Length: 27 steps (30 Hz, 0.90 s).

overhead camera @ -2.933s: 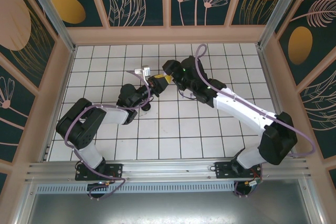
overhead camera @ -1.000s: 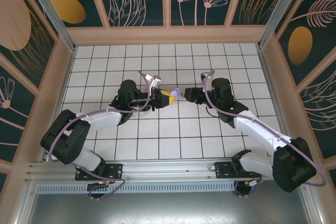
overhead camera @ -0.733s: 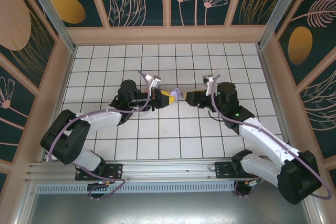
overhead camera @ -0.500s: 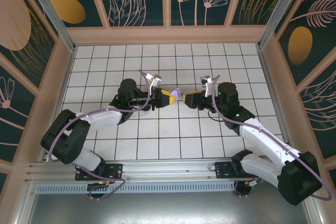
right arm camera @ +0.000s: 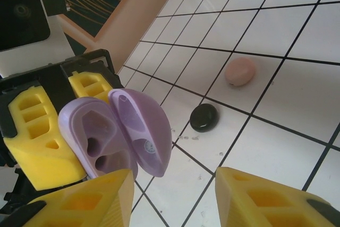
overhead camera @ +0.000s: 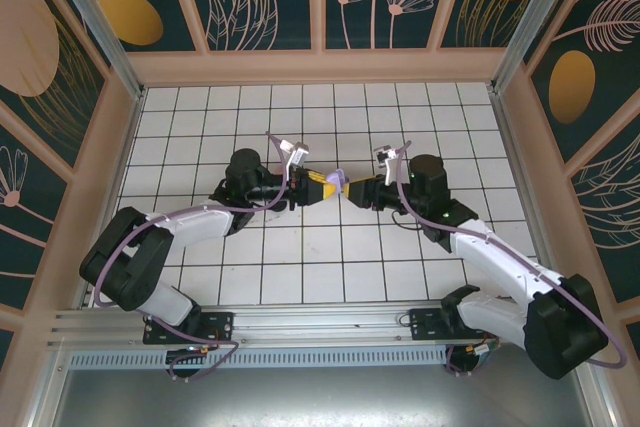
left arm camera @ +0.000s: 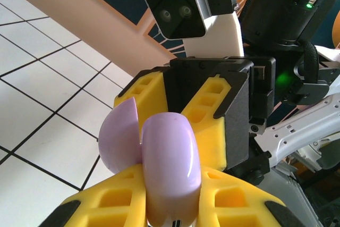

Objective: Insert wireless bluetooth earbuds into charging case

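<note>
Open lilac charging case (right arm camera: 114,136) clamped in the left gripper (overhead camera: 320,184) above the surface (right arm camera: 281,131), right gripper (right arm camera: 174,176) facing it, jaws apart and empty, tips just short of it, black case (right arm camera: 204,117) and pink case (right arm camera: 240,71) lying below.

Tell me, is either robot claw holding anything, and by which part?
The left gripper clamps the open lilac clamshell charging case by its base half; its lid hangs free. The right gripper stands open, holding nothing.
</note>
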Tool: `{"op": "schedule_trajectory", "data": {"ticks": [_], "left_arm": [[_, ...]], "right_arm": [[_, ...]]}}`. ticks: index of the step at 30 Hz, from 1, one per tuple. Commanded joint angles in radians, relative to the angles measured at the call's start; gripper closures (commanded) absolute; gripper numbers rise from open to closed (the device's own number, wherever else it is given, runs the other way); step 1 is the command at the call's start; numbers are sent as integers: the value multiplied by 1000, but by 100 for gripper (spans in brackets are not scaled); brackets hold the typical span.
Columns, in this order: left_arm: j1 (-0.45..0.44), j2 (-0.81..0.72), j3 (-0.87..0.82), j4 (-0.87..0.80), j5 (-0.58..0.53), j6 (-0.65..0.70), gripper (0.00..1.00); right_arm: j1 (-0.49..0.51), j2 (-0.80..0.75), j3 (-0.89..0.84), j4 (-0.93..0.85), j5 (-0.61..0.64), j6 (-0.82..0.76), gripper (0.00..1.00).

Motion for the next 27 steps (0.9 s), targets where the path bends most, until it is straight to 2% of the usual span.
{"op": "schedule_trajectory", "data": {"ticks": [1,10,17,20,25,27], "left_arm": [[-3,4,29,38,32,-8,100],[-3,8,30,43,44,-12,100],[-4,6,26,46,47,-13,100],[-4,8,26,46,45,-14,100],[-4,14,26,41,34,-13,99],[-4,22,26,39,28,-15,89]], "right_arm": [[4,14,39,48,-19,0,57],[6,47,58,64,-9,9,61],[7,65,72,68,-1,13,69],[9,72,76,73,-7,15,77],[17,74,88,73,-16,12,98],[19,74,93,70,-16,12,100]]}}
